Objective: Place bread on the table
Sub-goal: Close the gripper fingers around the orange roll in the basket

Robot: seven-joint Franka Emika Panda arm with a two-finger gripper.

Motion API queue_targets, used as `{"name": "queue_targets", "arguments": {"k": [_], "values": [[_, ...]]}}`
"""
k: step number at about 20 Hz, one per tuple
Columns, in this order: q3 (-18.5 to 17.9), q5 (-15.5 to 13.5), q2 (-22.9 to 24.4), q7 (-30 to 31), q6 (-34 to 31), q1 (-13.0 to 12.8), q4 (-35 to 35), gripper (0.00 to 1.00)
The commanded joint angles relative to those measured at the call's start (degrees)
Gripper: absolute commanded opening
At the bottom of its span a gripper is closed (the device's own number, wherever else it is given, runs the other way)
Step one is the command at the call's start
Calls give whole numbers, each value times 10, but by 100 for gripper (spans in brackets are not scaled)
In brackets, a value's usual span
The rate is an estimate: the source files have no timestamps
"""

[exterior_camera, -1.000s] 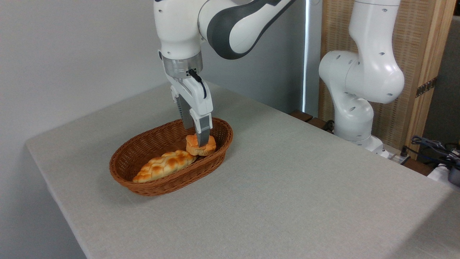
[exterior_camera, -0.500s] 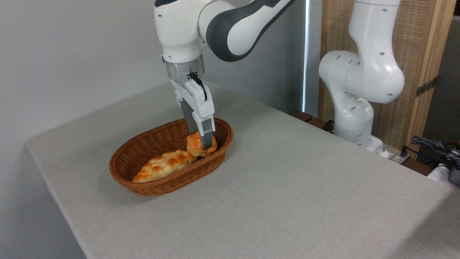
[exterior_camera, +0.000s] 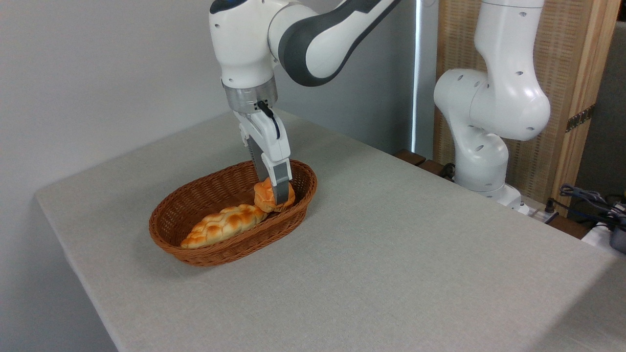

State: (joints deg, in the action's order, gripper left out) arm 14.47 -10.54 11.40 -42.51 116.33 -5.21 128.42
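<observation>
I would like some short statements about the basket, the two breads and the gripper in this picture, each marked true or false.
1. The gripper is closed on the small round bun. True.
2. The bun already lies on the grey table. False: it is still over the inside of the wicker basket.
3. The braided loaf lies inside the basket. True.
4. The basket stands at the right end of the table. False: it stands toward the left.
5. The gripper points roughly downward into the basket. True.
</observation>
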Motion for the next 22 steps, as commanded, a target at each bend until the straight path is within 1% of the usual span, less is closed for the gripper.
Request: {"name": "queue_targets", "arguments": {"k": [1,2,4,5,22], "values": [[1,6,2,-11,22,3,12,48],[1,6,2,-12,22,3,12,44],[1,6,2,-13,22,3,12,39],[1,6,2,-14,22,4,12,33],[1,6,2,-22,22,4,11,33]]}}
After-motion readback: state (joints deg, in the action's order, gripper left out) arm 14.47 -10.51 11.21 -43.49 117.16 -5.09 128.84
